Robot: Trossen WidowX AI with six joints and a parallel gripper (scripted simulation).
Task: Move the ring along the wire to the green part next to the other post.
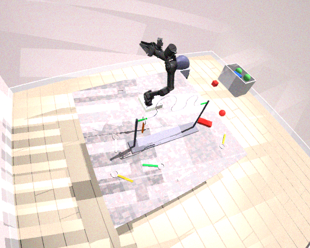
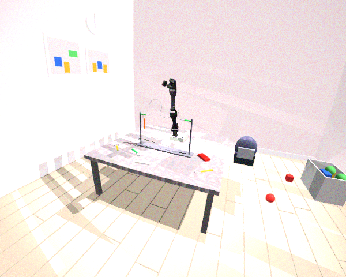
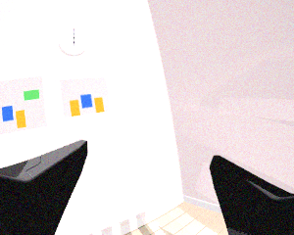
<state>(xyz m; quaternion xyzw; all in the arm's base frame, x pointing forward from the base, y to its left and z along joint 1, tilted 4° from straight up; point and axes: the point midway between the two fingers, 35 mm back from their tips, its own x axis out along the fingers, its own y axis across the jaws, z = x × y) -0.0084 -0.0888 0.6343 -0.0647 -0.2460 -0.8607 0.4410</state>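
The ring hangs on the green part of the wire (image 1: 140,120) (image 2: 142,113) next to the left post (image 1: 135,133) (image 2: 140,128). Its orange handle (image 1: 142,127) (image 2: 144,123) points down below the wire. The thin grey wire (image 1: 175,102) (image 2: 155,100) curves across to the other green part (image 1: 204,103) (image 2: 188,120) at the right post (image 1: 201,113) (image 2: 191,137). My gripper (image 3: 151,156) is open and empty, raised high above the table and well away from the ring. The ring is not in the wrist view.
The stand's base (image 1: 160,136) lies on the table. Around it lie a red block (image 1: 204,122) (image 2: 203,157), a green-handled ring (image 1: 150,165), yellow-handled rings (image 1: 125,178) (image 1: 223,139) and a white-handled ring (image 1: 115,145). A grey bin (image 1: 234,85) (image 2: 325,186) stands on the floor.
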